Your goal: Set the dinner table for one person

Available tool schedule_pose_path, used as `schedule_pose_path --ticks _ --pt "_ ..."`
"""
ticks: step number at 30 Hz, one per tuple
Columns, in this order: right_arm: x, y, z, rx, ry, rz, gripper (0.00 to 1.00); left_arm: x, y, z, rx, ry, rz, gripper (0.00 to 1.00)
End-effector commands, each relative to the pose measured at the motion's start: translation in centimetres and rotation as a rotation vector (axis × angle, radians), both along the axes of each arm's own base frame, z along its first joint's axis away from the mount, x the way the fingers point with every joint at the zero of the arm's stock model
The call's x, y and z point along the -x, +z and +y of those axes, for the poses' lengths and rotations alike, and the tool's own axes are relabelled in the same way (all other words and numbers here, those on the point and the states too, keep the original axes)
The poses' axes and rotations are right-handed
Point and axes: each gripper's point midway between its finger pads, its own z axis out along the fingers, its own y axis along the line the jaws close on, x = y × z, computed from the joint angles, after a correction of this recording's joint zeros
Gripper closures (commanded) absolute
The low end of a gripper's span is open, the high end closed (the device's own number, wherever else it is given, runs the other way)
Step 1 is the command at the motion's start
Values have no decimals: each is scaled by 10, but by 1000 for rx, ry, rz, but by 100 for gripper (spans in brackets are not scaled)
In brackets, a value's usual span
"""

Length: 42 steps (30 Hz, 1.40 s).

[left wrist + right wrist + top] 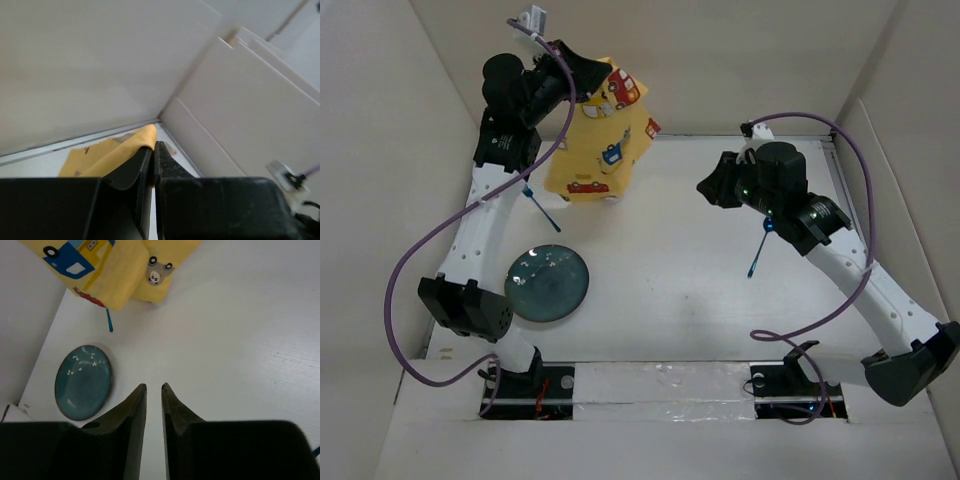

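My left gripper [588, 80] is raised at the back left, shut on the top edge of the yellow cloth mat [600, 135] printed with cartoon cars. The mat hangs from it, its lower edge reaching the white dinner table [670, 270]. In the left wrist view the fingertips [153, 146] pinch the yellow cloth [107, 152]. My right gripper [712, 187] hovers over the table's middle right, its jaws a little apart and empty [154, 387]. A blue-green plate [547, 284] lies at the front left, also in the right wrist view [83, 381].
A blue utensil [542, 209] lies by the left arm, beside the mat's edge [108, 320]. A second blue utensil [760, 245] lies below the right arm's wrist. White walls enclose the table on the left, back and right.
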Motion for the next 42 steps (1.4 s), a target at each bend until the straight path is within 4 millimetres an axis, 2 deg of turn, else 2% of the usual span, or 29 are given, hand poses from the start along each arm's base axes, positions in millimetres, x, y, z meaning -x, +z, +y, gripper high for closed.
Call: schedule_pose_path --ticks 1,3,4,5,7,8,9,10,11,12,13,14,16,18,19,20,21,22,23,24,25,26,29,30,31,32,33,37,42 --pt "-2 21 -2 -38 20 -84 57 32 18 -52 65 -198 -5 100" --pt "-2 21 -2 -41 16 -92 52 24 1 -61 50 -189 36 100" --pt "-2 19 -3 -43 13 -91 47 28 -14 -88 33 -225 58 100" --pt "-5 12 -7 -43 -7 -74 45 14 -41 -106 10 -224 104 100" --pt "-7 7 -13 -46 -35 -63 44 6 -72 -140 -15 -255 160 100" --pt "-9 4 -18 -50 -55 -51 43 -6 -112 -165 -40 -273 240 100" --pt "-11 -2 -27 -38 -89 -36 44 -10 -128 -176 -45 -285 287 100" --pt "-12 -5 -30 -32 -108 -30 53 -13 -141 -187 -39 -299 318 98" --pt "-11 -3 -37 -37 -150 -31 59 -12 -172 -208 -60 -333 373 83" --pt "-13 -13 -50 -21 -208 -16 67 -7 -186 -220 -72 -364 402 76" --pt "-12 -15 -53 -19 -227 -12 84 1 -186 -234 -88 -423 392 63" --pt "-10 -17 -60 -25 -251 -9 90 3 -210 -247 -124 -440 432 58" --pt "-9 -34 -67 -13 -272 27 94 22 -214 -266 -174 -482 446 50" --pt "-11 -48 -74 -14 -304 66 92 23 -212 -261 -193 -468 433 40" --pt "-10 -63 -75 -2 -311 97 82 20 -222 -252 -209 -442 450 38" --pt "-10 -70 -74 -8 -318 120 74 15 -207 -237 -209 -383 418 34" --pt "-11 -80 -73 1 -320 145 68 9 -205 -223 -227 -340 395 32" --pt "-11 -89 -74 8 -327 169 58 -2 -224 -197 -249 -269 428 32" --pt "-11 -100 -76 9 -345 201 55 -8 -209 -173 -240 -179 398 32" --pt "-10 -107 -75 13 -345 229 53 -15 -212 -155 -230 -130 394 33" --pt "-10 -118 -74 24 -348 263 50 -26 -237 -122 -243 -55 446 34" --pt "-10 -125 -73 24 -350 284 50 -34 -240 -101 -253 18 449 35" --pt "-11 -139 -67 29 -329 326 55 -55 -291 -50 -359 149 542 40" --pt "-11 -142 -66 29 -325 333 59 -53 -311 -42 -403 150 605 41" --pt "-11 -142 -65 29 -322 336 69 -61 -313 -39 -440 141 606 41" --pt "-12 -142 -64 29 -319 336 77 -64 -350 -39 -495 127 676 43" --pt "-12 -140 -63 25 -315 335 90 -66 -369 -34 -574 124 724 43" --pt "-11 -137 -62 17 -307 330 90 -74 -401 -23 -615 171 771 41" --pt "-5 -135 -63 13 -303 331 87 -79 -425 -32 -632 114 802 40"
